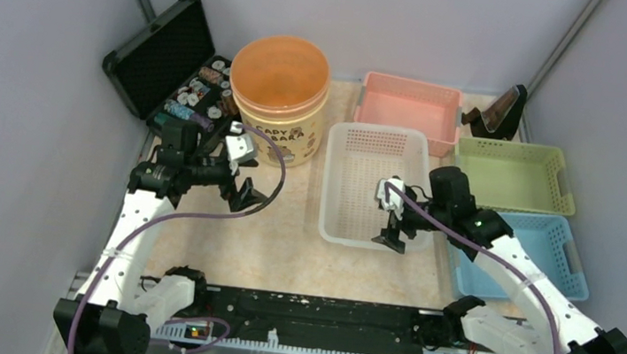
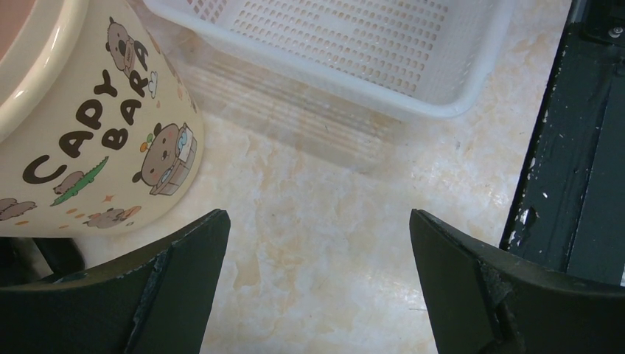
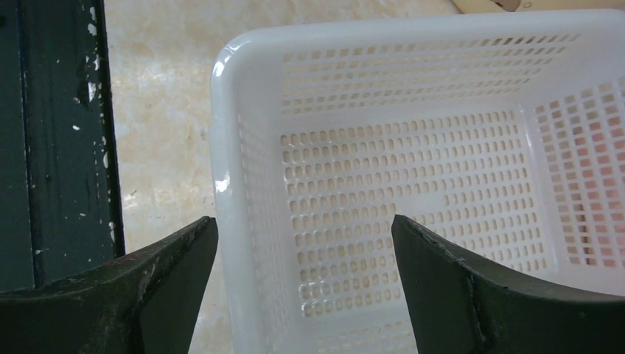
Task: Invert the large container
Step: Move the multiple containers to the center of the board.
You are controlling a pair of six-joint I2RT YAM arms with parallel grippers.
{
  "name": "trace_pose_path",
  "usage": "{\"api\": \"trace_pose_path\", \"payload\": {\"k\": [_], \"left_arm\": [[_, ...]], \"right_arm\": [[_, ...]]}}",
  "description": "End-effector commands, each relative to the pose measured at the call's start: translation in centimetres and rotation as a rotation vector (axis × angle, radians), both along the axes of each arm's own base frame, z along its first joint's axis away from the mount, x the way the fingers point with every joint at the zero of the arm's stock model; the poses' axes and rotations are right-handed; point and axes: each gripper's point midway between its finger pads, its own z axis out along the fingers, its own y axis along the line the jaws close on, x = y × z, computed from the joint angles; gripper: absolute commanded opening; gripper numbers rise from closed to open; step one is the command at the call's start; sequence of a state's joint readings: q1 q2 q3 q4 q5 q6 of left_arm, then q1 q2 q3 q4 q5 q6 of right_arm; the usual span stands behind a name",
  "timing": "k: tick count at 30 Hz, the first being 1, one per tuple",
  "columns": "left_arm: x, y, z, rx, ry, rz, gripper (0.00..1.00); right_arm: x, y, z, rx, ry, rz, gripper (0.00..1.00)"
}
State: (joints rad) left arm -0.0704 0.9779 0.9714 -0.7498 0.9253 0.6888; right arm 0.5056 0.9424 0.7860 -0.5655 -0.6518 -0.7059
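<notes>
Sitting upright mid-table, large white container (image 1: pixel 374 184). Hovering above one side wall with right gripper (image 3: pixel 302 221), jaws spread, nothing clamped. Hanging beside capybara bucket (image 1: pixel 283 102) with left gripper (image 2: pixel 317 214), jaws wide, empty.

pale marbled surface (image 1: pixel 285 236), black rail (image 1: pixel 321 311) along its near edge. open black case (image 1: pixel 159 53) at back left, lid tilted up, small items inside. cream capybara bucket (image 1: pixel 284 129) upright just beside the case, orange inside. white basket (image 1: pixel 334 179) mid surface, upright, open side up, right of the bucket and near it. pink basket (image 1: pixel 410 83) behind it. green basket (image 1: pixel 509 147) at right, blue basket (image 1: pixel 563 259) just in front of the green one. dark stand (image 1: pixel 500 114) at the back right corner.
</notes>
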Motion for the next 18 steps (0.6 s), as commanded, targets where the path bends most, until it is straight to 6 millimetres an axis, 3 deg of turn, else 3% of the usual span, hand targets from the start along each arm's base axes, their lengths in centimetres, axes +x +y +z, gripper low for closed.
{"api": "trace_pose_path", "payload": {"k": [1, 10, 18], "left_arm": [[0.6, 0.0, 0.4, -0.019, -0.022, 0.012, 0.99], [1.8, 0.6, 0.2, -0.023, -0.032, 0.073, 0.99], [7.3, 3.3, 0.4, 0.017, -0.113, 0.327, 0.99]], "right_arm": [[0.4, 1.2, -0.5, -0.014, -0.032, 0.022, 0.87], [-0.3, 2.1, -2.5, -0.076, -0.004, 0.063, 0.83], [-0.9, 2.3, -3.4, -0.088, 0.016, 0.088, 0.83]]}}
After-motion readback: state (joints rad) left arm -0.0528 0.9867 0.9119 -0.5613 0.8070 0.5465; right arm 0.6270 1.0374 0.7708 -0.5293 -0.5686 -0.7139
